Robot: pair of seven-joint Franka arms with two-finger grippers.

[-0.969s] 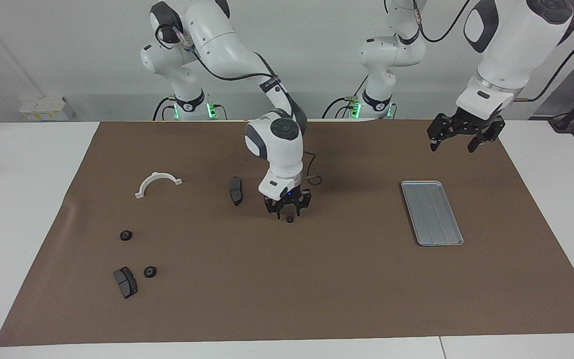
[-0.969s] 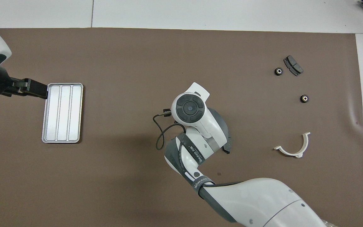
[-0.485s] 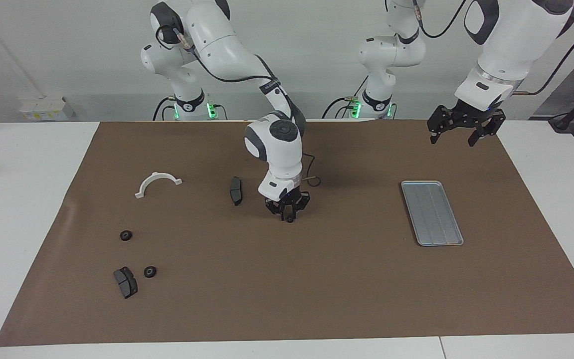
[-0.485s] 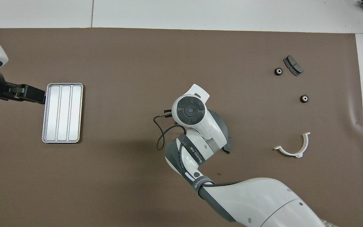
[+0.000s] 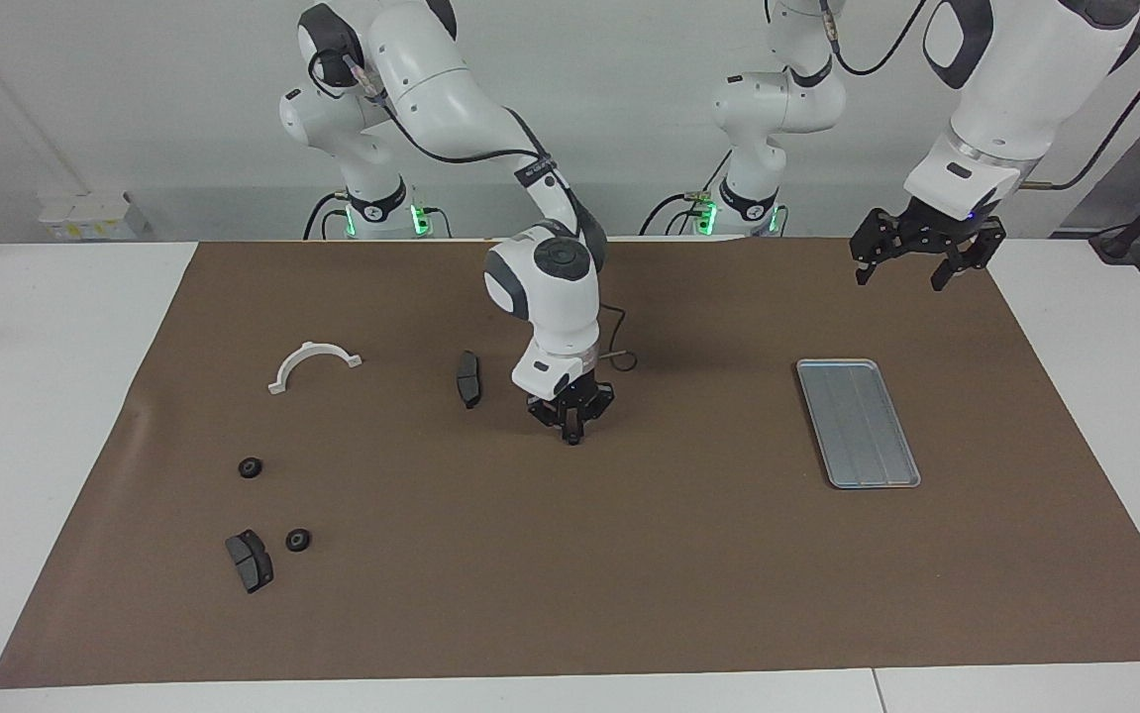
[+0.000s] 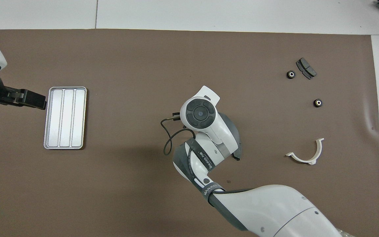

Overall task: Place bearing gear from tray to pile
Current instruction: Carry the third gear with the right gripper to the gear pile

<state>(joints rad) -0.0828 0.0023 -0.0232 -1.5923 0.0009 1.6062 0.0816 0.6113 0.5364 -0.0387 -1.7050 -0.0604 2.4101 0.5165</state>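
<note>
The ridged silver tray [image 5: 857,421] [image 6: 65,118] lies toward the left arm's end of the mat, with nothing in it. My right gripper [image 5: 572,434] stands down at the mat's middle, shut on a small black bearing gear that barely shows between its fingertips. In the overhead view the right arm's wrist hides this gripper and the gear. The pile is scattered toward the right arm's end: a white half-ring bracket [image 5: 312,364] [image 6: 306,153], a dark brake pad [image 5: 249,560] [image 6: 305,68] and two more bearing gears [image 5: 250,467] [image 5: 297,540]. My left gripper [image 5: 896,282] hangs open and raised over the mat beside the tray.
Another brake pad [image 5: 468,378] lies on the mat just beside the right gripper, toward the pile. A thin black cable [image 6: 168,141] loops from the right wrist. The brown mat [image 5: 629,574] covers the table, with white tabletop around it.
The right gripper's fingers have closed around the bearing gear on the mat. The left gripper has lifted a little and drawn back from the tray.
</note>
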